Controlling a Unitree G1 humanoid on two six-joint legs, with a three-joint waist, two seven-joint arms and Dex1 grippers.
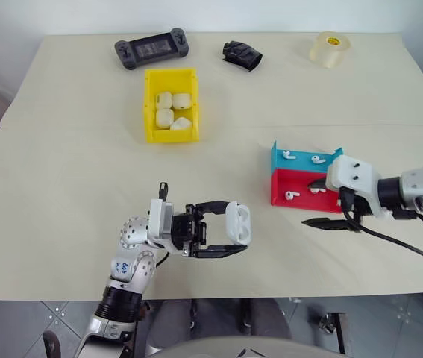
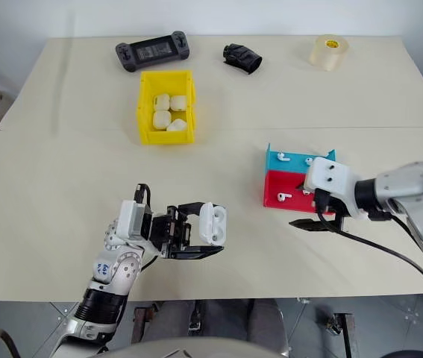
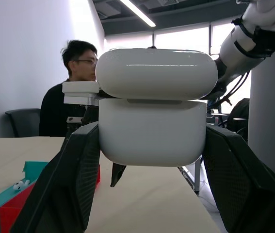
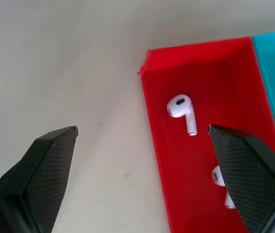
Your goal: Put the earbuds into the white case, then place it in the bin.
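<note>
The nearest earbud (image 4: 182, 110) lies in the red tray (image 4: 200, 73), stem toward 5 o'clock of its head, between my right gripper's (image 4: 142, 133) wide-open fingers but nearer the tray-side one. My right arm is the closer 1; I judge it must shift toward the tray. My left gripper (image 1: 222, 233) clamps the white case (image 1: 238, 222), lid ajar, at 6 o'clock of the bin (image 1: 150, 104).

You face a wide beige rectangular surface (image 1: 84, 209) set against a pale white wall (image 1: 218, 15). Grey tiled floor (image 1: 54, 317) shows below its near edge. From the left wrist view, long ceiling strip lights (image 3: 137, 12), tall windows (image 3: 186, 41) and a dark chair (image 3: 23, 126).
</note>
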